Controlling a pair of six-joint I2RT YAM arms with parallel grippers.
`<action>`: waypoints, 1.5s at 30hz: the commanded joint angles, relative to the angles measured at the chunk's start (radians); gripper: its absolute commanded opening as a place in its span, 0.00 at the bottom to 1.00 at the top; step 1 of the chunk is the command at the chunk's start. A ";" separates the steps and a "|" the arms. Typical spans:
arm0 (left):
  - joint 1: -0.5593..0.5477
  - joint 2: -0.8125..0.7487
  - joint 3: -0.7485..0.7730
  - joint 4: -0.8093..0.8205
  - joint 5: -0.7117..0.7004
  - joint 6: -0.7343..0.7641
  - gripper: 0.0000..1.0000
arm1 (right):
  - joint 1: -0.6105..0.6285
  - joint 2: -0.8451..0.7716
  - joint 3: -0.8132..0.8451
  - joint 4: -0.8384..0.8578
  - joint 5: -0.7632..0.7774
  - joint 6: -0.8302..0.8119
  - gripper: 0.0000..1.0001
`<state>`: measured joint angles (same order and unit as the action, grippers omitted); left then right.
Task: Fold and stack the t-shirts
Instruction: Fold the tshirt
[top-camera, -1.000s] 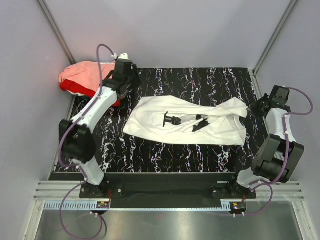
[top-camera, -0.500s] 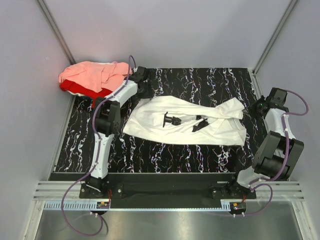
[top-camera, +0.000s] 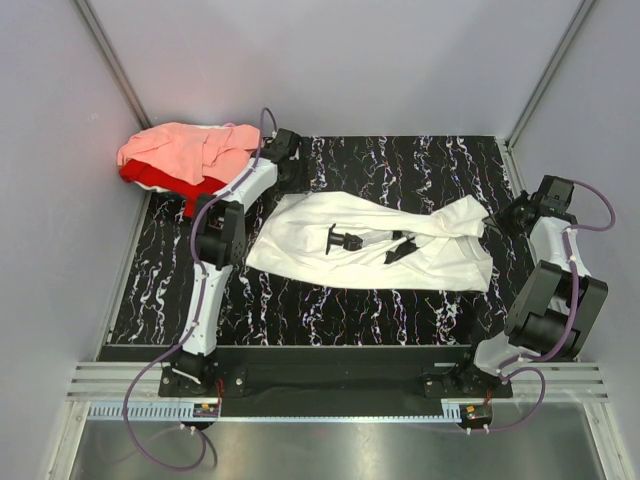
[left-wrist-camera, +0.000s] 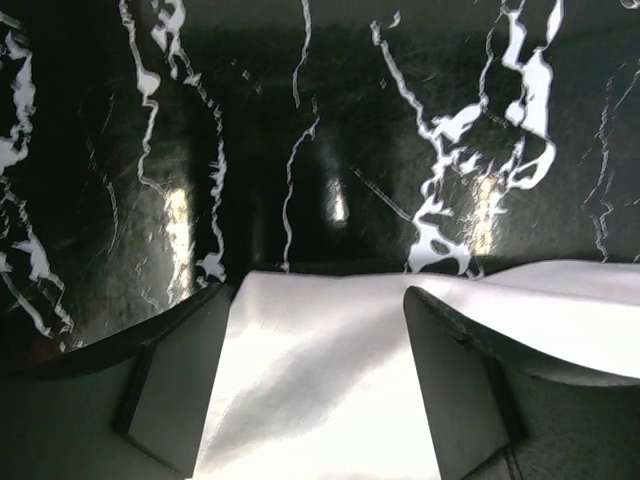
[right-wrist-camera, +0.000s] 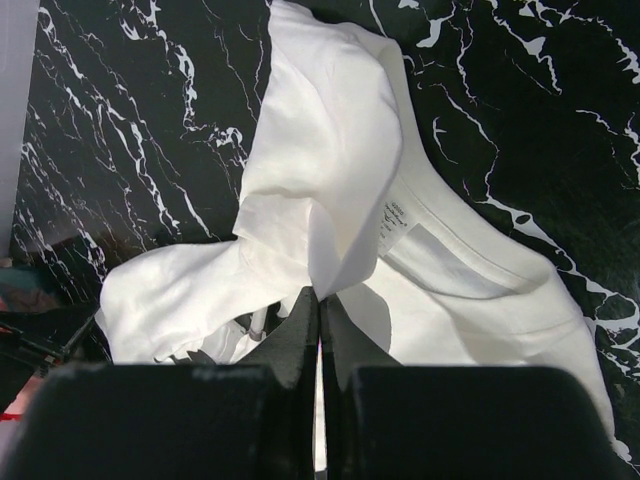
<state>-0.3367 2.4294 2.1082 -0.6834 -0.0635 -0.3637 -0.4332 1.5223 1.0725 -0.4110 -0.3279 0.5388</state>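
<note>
Left gripper (left-wrist-camera: 318, 300): fingers (left-wrist-camera: 180, 390) spread wide, holding nothing; it hangs low over the far left part of the table (top-camera: 380, 310).
Right gripper (right-wrist-camera: 318, 300): fingertips pressed together on a raised fold of the white shirt (top-camera: 440, 262), at the shirt's right end.
Hard to make out, left side: in the overhead view the left gripper's tips are lost against the dark arm and dark table. Its own camera shows the cloth edge lying between the two fingers, but whether either finger touches the cloth cannot be told.
Hard to make out, right side: the right fingertips are dark and out of focus, so how much cloth sits between them is unclear. It seems to be a thin pinch.
Cut off: the right wrist camera shows only the collar end of the white shirt, with its neckline and a small label.
White shirt: spread loosely and creased across the middle of the table, running left to right between the two grippers, with a black print (top-camera: 350, 240) partly folded into the wrinkles.
Pink shirt (top-camera: 175, 150): crumpled in the far left corner, just behind the left arm's wrist.
Red shirt (top-camera: 150, 178): under the pink shirt, mostly covered, with only its near edge showing.
</note>
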 joint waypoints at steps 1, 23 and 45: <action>0.010 0.039 0.072 0.024 0.044 0.025 0.76 | -0.002 0.010 0.007 0.034 -0.023 0.003 0.00; 0.068 -0.118 -0.195 0.174 0.206 -0.011 0.01 | -0.002 0.065 0.046 0.051 -0.089 0.041 0.00; 0.134 -0.147 -0.327 0.237 0.298 -0.004 0.58 | -0.002 0.070 0.032 0.049 -0.100 0.035 0.00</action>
<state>-0.2207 2.3066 1.8183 -0.4332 0.2184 -0.3656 -0.4332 1.5909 1.0790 -0.3862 -0.4068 0.5735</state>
